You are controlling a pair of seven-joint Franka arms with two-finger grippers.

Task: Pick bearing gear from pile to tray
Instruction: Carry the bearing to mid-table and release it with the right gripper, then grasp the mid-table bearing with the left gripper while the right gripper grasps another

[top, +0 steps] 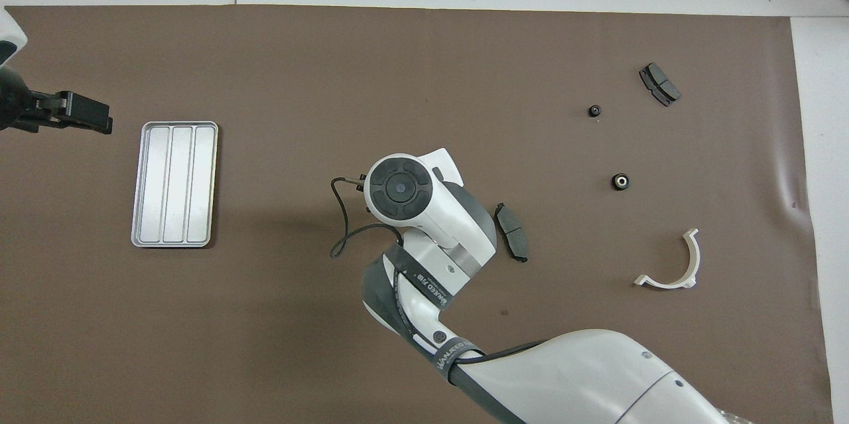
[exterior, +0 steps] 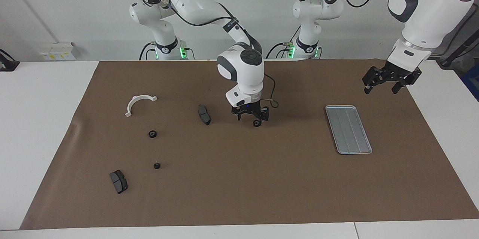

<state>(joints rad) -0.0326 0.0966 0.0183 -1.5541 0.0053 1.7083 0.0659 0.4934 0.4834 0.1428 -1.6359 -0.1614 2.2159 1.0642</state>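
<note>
My right gripper (exterior: 252,115) hangs low over the middle of the brown mat, open. A small black bearing gear (exterior: 256,122) sits just below it between the fingertips, free of both; in the overhead view the wrist hides gear and gripper. The pile lies toward the right arm's end: two more black gears (exterior: 152,133) (exterior: 157,165), also seen from above (top: 620,181) (top: 595,111). The silver ridged tray (exterior: 348,129) (top: 174,184) lies toward the left arm's end and holds nothing. My left gripper (exterior: 385,83) waits open in the air past the tray's corner farthest from the robots.
One dark brake pad (exterior: 204,114) (top: 511,231) lies close beside the right gripper; another (exterior: 118,181) (top: 659,83) lies far from the robots. A white half-ring bracket (exterior: 139,103) (top: 673,265) rests near the mat's edge. A black cable (top: 341,225) loops off the right wrist.
</note>
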